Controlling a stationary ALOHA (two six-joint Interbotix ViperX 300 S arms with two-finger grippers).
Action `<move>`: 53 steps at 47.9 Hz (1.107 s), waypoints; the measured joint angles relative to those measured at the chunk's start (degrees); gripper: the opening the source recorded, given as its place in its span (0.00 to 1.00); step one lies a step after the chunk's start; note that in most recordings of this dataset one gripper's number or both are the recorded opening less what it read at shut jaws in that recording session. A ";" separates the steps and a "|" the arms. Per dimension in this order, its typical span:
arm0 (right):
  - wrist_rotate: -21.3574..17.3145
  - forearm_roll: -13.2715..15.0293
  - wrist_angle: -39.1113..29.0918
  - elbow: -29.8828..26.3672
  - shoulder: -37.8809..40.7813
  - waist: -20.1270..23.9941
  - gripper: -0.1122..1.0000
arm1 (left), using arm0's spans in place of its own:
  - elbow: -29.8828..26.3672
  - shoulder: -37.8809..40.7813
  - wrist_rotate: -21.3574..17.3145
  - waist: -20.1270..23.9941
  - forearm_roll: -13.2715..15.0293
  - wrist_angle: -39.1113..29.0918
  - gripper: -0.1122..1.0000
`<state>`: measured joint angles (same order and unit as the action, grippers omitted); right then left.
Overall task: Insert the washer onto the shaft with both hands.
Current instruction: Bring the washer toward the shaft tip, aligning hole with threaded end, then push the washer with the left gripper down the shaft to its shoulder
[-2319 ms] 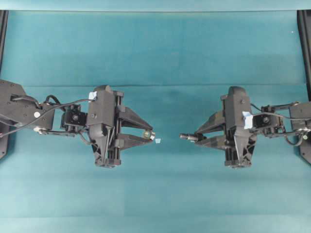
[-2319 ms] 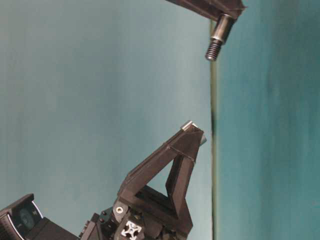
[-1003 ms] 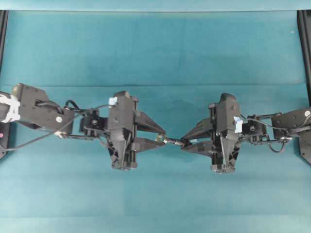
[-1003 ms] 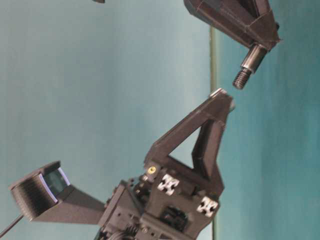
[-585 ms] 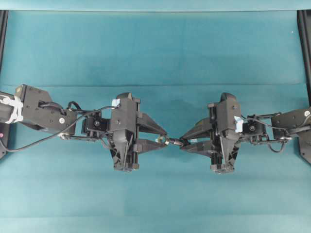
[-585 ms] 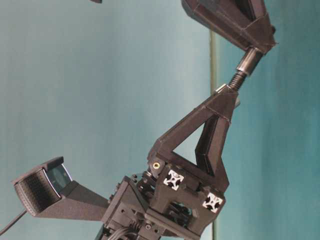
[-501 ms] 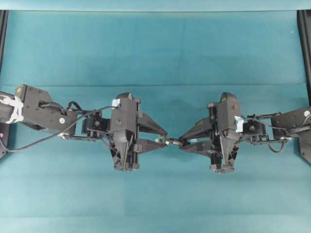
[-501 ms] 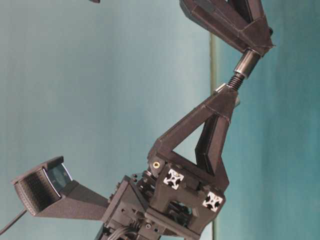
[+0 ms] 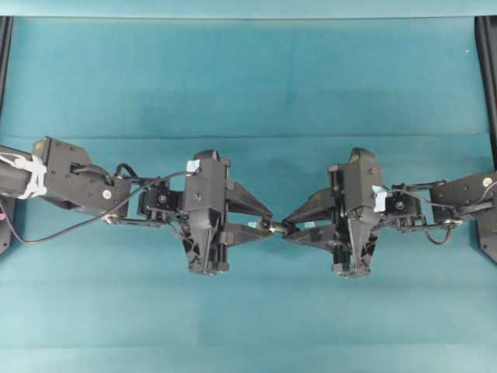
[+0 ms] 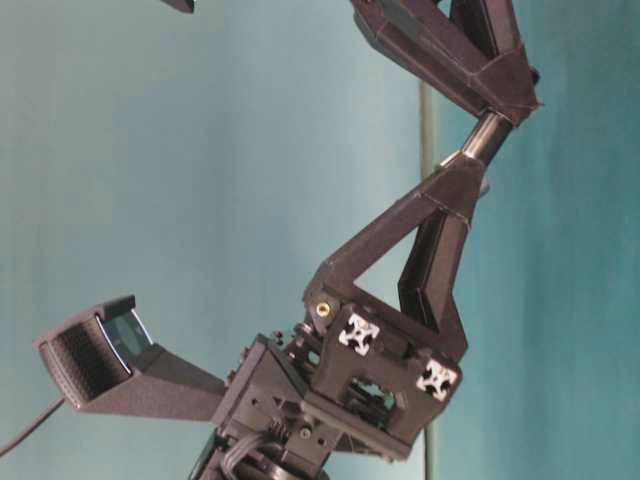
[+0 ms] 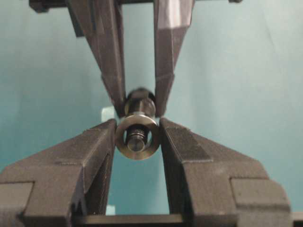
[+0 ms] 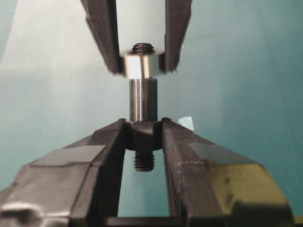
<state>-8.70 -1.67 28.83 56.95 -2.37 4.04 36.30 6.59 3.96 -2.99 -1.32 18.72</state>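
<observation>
My left gripper (image 9: 264,224) is shut on the washer (image 11: 137,147), a grey metal ring pinched by its rim between the fingertips. The right gripper (image 9: 289,228) is shut on the thick end of the shaft (image 12: 143,100), a dark stepped cylinder held level above the table. The two grippers meet tip to tip at mid-table. The shaft's threaded tip (image 11: 135,140) pokes through the washer's hole. In the right wrist view the washer (image 12: 138,66) sits at the top of the smooth section, with thread showing beyond it. Seen from table level, the shaft (image 10: 484,138) bridges both sets of fingers.
A teal cloth (image 9: 248,78) covers the table. A small pale blue tape square (image 11: 108,113) lies on it below the grippers, the same tape square (image 12: 186,123) showing from the right wrist. Black frame rails (image 9: 486,70) stand at the left and right edges.
The left gripper has moved right and the right one slightly left. The washer, held just short of the shaft's tip a second ago, is now threaded over it.
</observation>
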 measured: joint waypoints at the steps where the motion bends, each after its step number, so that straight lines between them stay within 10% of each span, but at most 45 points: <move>1: -0.09 0.09 0.00 0.00 0.09 0.00 0.10 | 0.00 0.00 0.00 0.00 0.00 0.00 0.41; 53: 0.00 0.09 0.00 -1.41 0.79 0.26 0.10 | -2.55 2.90 0.00 -0.88 0.00 -0.09 0.41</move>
<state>-8.70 -1.58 28.83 55.55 -1.58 4.31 33.75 9.49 3.96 -3.87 -1.32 18.63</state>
